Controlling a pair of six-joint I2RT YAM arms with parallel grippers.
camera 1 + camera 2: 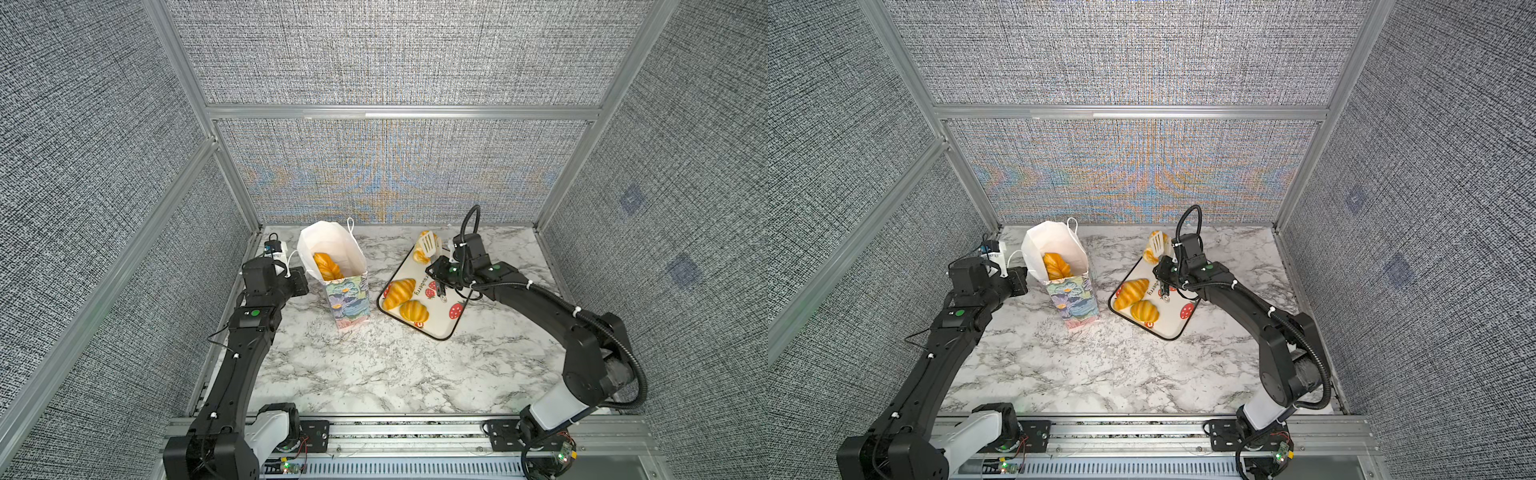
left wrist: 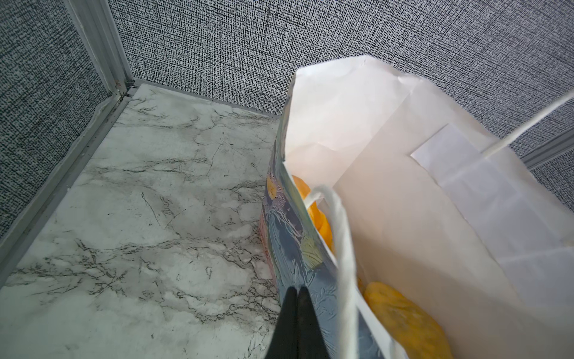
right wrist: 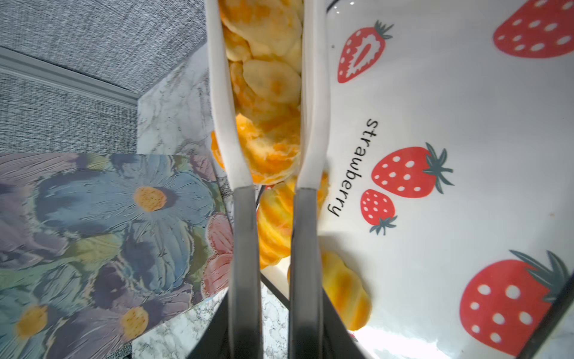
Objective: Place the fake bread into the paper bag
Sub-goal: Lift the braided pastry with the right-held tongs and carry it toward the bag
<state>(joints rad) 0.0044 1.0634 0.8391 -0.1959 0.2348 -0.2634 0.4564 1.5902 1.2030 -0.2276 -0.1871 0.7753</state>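
Tongs report: my right gripper (image 1: 444, 274) clamped on metal handles of white tongs (image 1: 430, 244). Tong blades drawn narrow, squeezing one fake bread (image 3: 267, 93) at far end of strawberry tray (image 1: 440, 320). Two croissants (image 1: 399, 293) (image 1: 413, 311) side by side on tray's near half. My left gripper (image 2: 295, 298) fully closed, tips just short of floral outer wall of paper bag (image 1: 349, 299); paper not pinched. Bag upright on marble table (image 1: 353, 365), left of tray, mouth open, bread piece (image 1: 326, 266) inside.
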